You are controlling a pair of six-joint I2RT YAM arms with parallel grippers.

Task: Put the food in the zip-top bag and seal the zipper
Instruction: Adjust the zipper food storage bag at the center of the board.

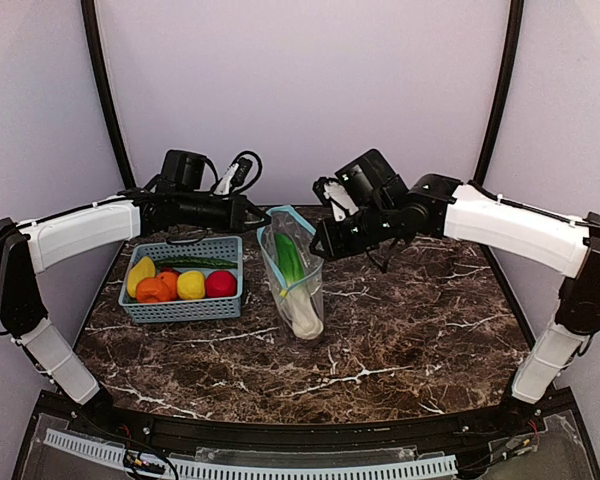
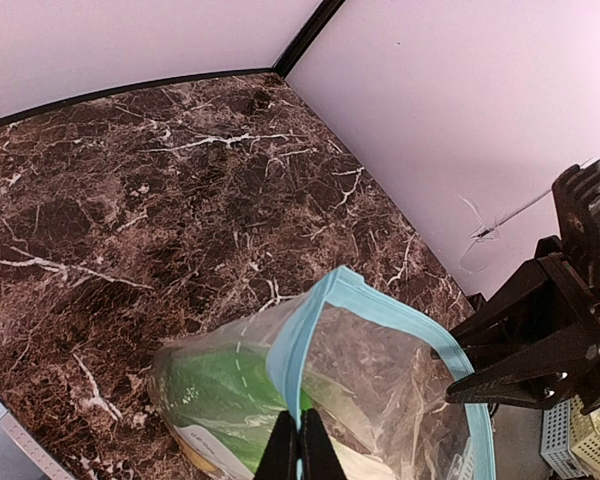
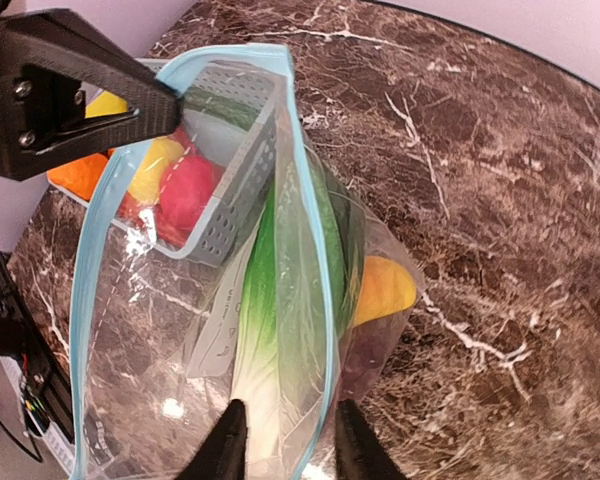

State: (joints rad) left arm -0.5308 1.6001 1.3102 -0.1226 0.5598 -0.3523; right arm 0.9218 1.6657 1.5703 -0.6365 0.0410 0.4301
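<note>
Lilac walls [image 1: 310, 90] ring a dark marble table [image 1: 400, 340] carrying a teal lattice basket [image 1: 180, 308] of toy fruit [image 1: 191, 285], left of the clear crinkly zip-top bag [image 1: 298, 290], its long axis running away from the bases. The left gripper [image 2: 300, 445] pinches the teal-blue zipper strip [image 3: 93, 230]; the right gripper [image 3: 285, 440] straddles the opposite rim, fingers parted. Green-leafed cabbage [image 3: 260, 300] lies inside.

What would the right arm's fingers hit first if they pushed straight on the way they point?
Most likely the zip-top bag: its wall lies between the right fingers, with the cabbage inside just beyond.
</note>
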